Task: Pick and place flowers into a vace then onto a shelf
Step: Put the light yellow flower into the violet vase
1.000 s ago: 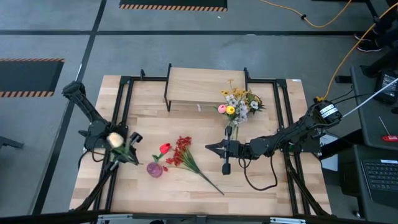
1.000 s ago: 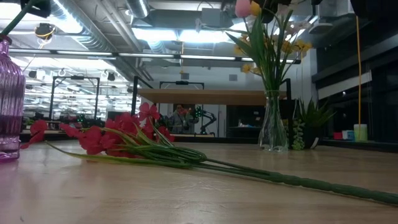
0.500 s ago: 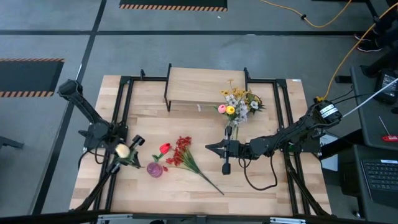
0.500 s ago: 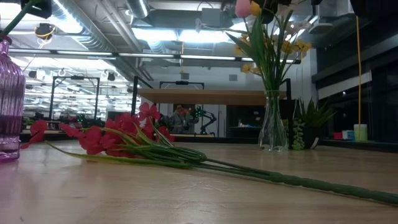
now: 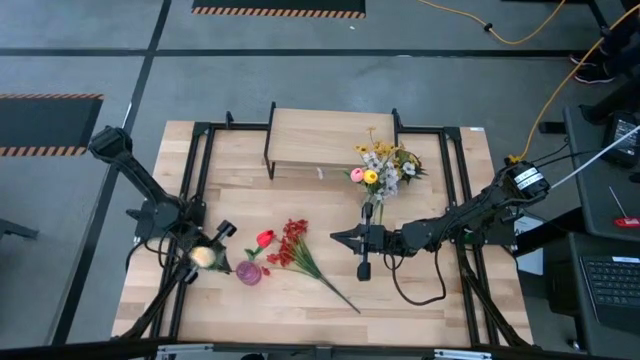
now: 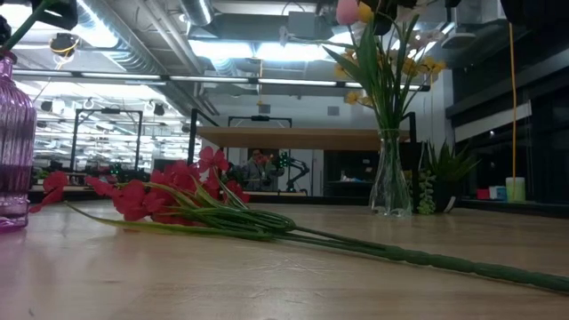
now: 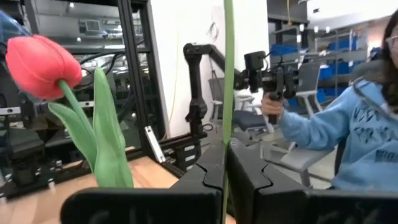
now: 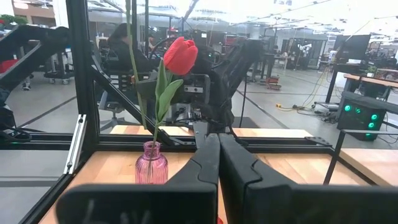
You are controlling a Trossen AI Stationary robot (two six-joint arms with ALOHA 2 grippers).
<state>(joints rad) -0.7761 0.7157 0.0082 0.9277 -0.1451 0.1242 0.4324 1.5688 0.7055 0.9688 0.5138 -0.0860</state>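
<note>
My left gripper (image 5: 213, 262) (image 7: 225, 148) is shut on a green stalk (image 7: 228, 74) with a pale yellow blossom (image 5: 203, 257) on top, just left of the pink vase (image 5: 249, 271) (image 8: 151, 169). A red tulip (image 8: 180, 55) stands in that vase. In the right wrist view a second thin stalk (image 8: 133, 56) reaches the vase's mouth. A red berry spray (image 5: 292, 246) (image 6: 169, 191) lies flat on the table. A clear vase (image 6: 391, 182) full of flowers (image 5: 380, 170) stands in front of the shelf (image 5: 330, 135). My right gripper (image 5: 338, 238) is shut and holds nothing, right of the spray. My left gripper pinches the green stalk (image 7: 226, 140) between its two fingers, which come at it nearly level from the table's left and lie across it. The stalk stands upright and runs on above the fingers to the blossom. The fingers hide its lower part.
Black frame rails (image 5: 200, 150) run along the table's left and right sides. The spray's long stalk (image 6: 427, 258) stretches across the table's near middle. A person in a blue top (image 7: 348, 137) sits beyond the table.
My left gripper has carried the stalk and its blossom toward the table's near edge and a little right, closer to the pink vase, sinking slightly. It stayed shut. The right arm has kept still.
</note>
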